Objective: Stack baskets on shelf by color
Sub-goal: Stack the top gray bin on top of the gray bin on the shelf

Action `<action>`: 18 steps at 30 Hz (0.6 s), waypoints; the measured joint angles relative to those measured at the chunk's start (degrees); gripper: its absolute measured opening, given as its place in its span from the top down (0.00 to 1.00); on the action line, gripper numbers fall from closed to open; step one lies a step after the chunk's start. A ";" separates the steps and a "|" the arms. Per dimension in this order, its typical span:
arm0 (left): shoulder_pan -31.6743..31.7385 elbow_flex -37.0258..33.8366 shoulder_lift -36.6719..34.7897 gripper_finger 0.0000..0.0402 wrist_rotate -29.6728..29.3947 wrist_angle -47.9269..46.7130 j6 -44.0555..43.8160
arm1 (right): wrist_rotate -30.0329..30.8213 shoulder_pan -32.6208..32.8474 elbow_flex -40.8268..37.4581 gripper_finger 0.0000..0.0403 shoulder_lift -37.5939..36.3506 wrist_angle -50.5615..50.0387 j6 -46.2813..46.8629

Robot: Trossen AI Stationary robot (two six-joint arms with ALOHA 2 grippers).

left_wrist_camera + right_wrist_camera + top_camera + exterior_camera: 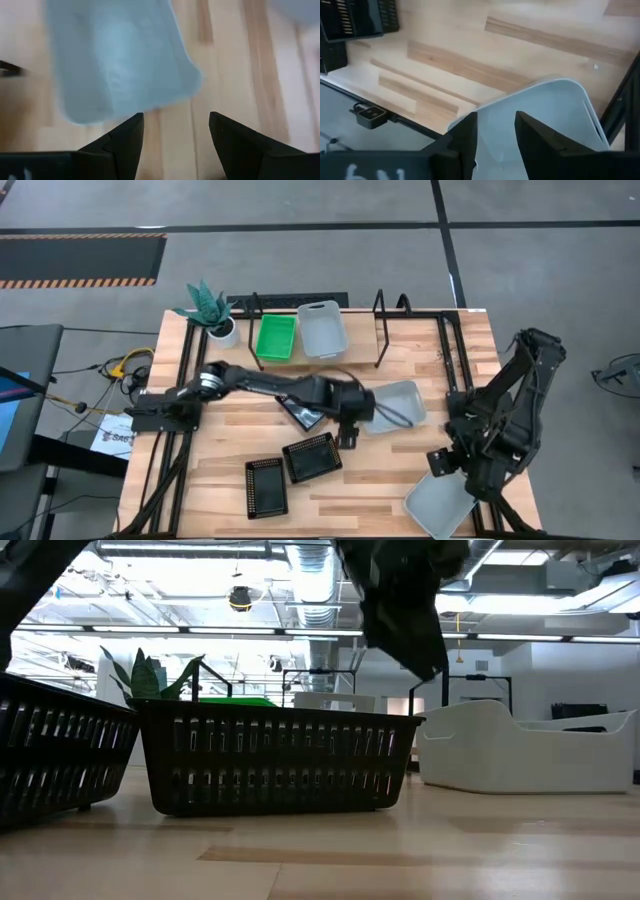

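Observation:
On the shelf point(362, 345) at the far side sit a green basket point(276, 337) and a white basket point(322, 328). A second white basket point(402, 404) lies at mid-table; my left gripper point(350, 435) hovers open just short of it point(120, 60). Three black baskets rest on the table: two near the front point(266, 485) point(312, 457) and one under my left arm point(300, 416). A third white basket point(438, 502) sits at the near right corner of the table. My right gripper point(495, 117) is open at that basket. My right gripper comes steeply from above at the white basket's rim point(485, 112). I cannot tell whether either finger touches the wall.
A potted plant point(212, 312) stands at the shelf's left end. The shelf's upright wire loops point(382, 310) rise on both sides. In the low view the black baskets point(275, 770) stand in front and the white one point(525, 750) to their right. Bare wood lies between the front baskets and the near edge.

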 joint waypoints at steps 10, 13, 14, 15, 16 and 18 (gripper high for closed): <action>-3.14 0.04 2.69 0.47 -6.56 0.01 8.02 | -0.04 0.11 0.00 0.63 1.41 0.21 0.07; -3.10 -0.04 1.27 0.47 -7.25 -0.85 7.69 | -0.04 0.11 0.00 0.63 1.40 0.07 -0.14; -2.92 -0.04 0.36 0.47 -6.91 0.31 7.36 | -0.04 0.11 0.00 0.63 1.40 -0.04 -0.16; -2.70 -0.03 -0.59 0.47 -6.26 2.35 6.82 | -0.04 0.11 0.00 0.63 1.40 -0.27 -0.16; -2.44 0.01 -1.47 0.47 -5.67 5.33 5.97 | -0.04 0.11 0.00 0.63 1.40 -0.64 -0.18; -1.83 0.16 -2.24 0.47 -3.59 12.65 2.79 | -0.04 0.11 0.00 0.64 1.40 -1.25 -0.20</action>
